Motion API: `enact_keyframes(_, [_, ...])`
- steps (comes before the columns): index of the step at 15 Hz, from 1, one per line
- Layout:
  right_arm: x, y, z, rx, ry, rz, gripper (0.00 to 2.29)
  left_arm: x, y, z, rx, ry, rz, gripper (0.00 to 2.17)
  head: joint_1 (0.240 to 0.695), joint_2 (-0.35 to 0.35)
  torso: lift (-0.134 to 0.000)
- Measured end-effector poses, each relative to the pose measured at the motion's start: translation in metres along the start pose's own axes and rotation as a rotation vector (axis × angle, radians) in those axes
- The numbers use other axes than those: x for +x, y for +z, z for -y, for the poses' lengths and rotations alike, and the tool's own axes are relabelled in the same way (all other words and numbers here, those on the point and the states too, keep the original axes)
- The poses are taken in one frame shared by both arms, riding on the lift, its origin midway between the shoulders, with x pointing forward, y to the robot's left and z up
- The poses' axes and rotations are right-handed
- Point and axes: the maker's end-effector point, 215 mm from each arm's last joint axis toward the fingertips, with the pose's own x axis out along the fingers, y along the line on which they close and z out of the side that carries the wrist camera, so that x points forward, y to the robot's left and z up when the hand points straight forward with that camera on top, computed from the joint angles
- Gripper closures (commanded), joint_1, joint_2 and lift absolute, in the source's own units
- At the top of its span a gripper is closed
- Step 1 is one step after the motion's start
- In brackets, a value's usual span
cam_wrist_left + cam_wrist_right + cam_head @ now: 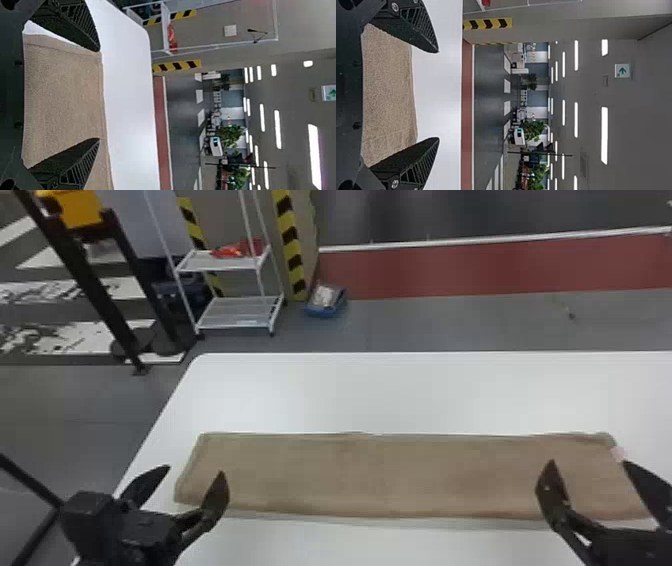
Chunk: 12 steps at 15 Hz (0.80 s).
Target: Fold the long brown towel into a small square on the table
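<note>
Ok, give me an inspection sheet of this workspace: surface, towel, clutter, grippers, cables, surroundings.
Surface: white table
Towel: brown, laid out long and flat, not yet a square; small pale patch at its right end
Clutter: nothing seen
Left gripper: open, at the towel's left end
Right gripper: open, at the towel's right end
Cables: nothing seen
Surroundings: white shelf unit holding red items, blue bin on the floor

Long brown towel [395,475], spread flat.
</note>
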Motion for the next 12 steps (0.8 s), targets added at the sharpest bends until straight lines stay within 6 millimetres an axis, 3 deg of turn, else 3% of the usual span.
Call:
enact_keyframes(6, [0.001, 0.002, 0.0, 0.004, 0.005, 0.004, 0.1, 0.024, -0.018, -0.074, -0.229, 0.022, -0.202, 0.08, 0.695, 0.279, -0.112])
enact_keyframes(8, [0.002, 0.003, -0.001, 0.006, 0.007, 0.005, 0.1, 0.029, -0.021, -0.08, -0.31, 0.004, -0.229, 0.08, 0.695, 0.288, -0.112])
enact_keyframes(12, [0.004, 0.002, -0.002, 0.005, 0.01, -0.001, 0.1, 0.045, -0.03, -0.07, -0.468, -0.055, -0.285, 0.08, 0.695, 0.274, -0.112])
